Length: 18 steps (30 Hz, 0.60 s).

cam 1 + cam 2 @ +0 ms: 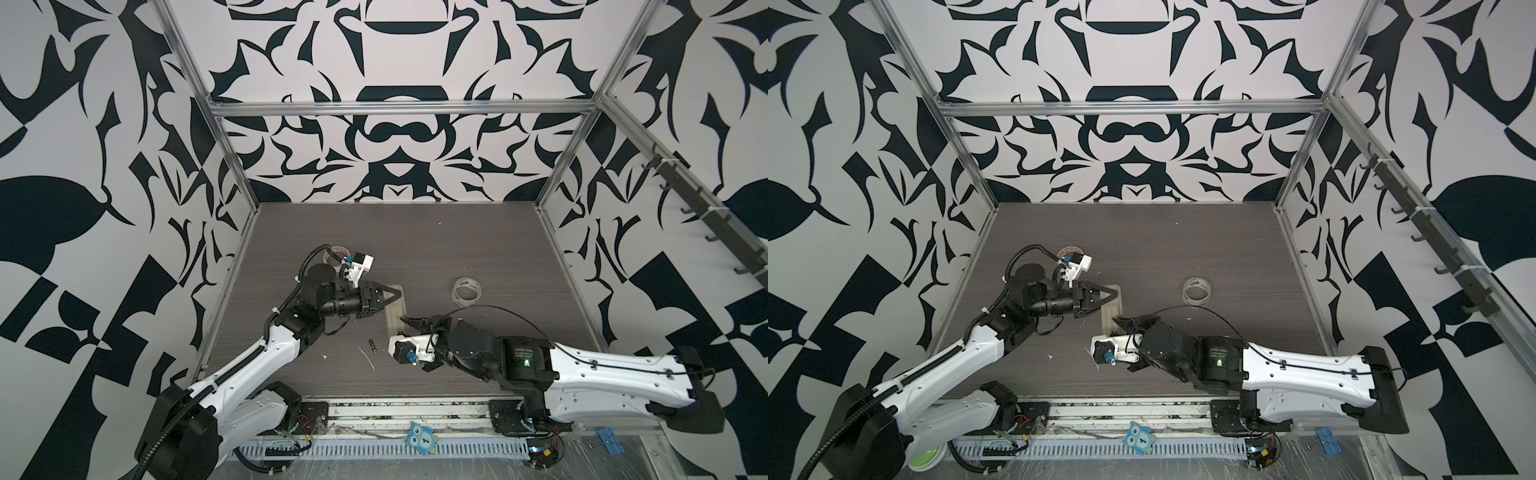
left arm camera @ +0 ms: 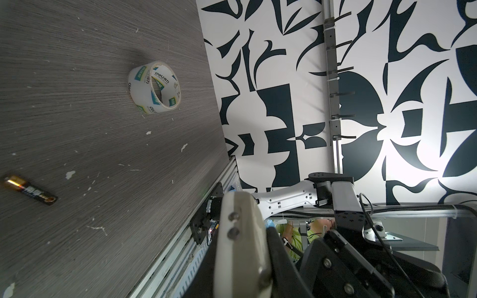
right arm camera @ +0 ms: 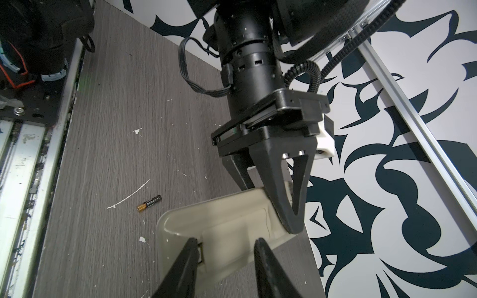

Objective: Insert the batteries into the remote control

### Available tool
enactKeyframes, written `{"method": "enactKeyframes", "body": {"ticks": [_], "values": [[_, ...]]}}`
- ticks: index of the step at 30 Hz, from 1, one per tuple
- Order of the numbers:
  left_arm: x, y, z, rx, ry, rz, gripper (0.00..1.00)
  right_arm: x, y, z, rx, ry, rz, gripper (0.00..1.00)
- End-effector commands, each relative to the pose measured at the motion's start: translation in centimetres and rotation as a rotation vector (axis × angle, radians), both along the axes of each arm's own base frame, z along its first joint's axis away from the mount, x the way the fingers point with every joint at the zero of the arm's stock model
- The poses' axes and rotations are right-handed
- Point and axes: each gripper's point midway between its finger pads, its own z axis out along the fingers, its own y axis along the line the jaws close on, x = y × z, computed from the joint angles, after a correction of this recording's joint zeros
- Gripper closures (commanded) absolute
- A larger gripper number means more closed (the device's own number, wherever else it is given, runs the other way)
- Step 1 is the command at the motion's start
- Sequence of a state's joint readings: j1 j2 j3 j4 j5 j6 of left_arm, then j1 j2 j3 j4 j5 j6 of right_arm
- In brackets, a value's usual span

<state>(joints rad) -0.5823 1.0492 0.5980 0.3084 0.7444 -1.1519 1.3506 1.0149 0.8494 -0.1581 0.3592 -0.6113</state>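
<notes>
- While both arms meet mid-table, I see open table (image 1: 415, 241) behind them to the back wall, with a tape roll (image 1: 466, 292) off right.
- The remote (image 3: 219, 216) is at the centre, with its plain beige back showing and a recess near its front end. One battery (image 1: 373, 346), dark with a gold end, lies just left of it.
- The left gripper (image 3: 286, 222) is clamped tight on the remote's far end.
- The right gripper (image 3: 226, 241) has its fingers partly apart over the recess, and I see the remote between them.
</notes>
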Motion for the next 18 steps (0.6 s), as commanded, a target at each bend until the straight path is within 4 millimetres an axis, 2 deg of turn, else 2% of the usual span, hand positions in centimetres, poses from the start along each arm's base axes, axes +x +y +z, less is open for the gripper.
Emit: {"method": "enactKeyframes", "body": {"ticks": [1, 18], "values": [[-1.57, -0.26, 0.90, -0.013, -0.006, -0.079, 1.00, 1.72, -0.59, 3.59, 0.111, -0.069, -0.091, 0.60], [-1.50, -0.17, 0.67, 0.006, -0.005, -0.072, 1.00, 2.06, -0.54, 4.24, 0.122, -0.096, -0.105, 0.61]]}}
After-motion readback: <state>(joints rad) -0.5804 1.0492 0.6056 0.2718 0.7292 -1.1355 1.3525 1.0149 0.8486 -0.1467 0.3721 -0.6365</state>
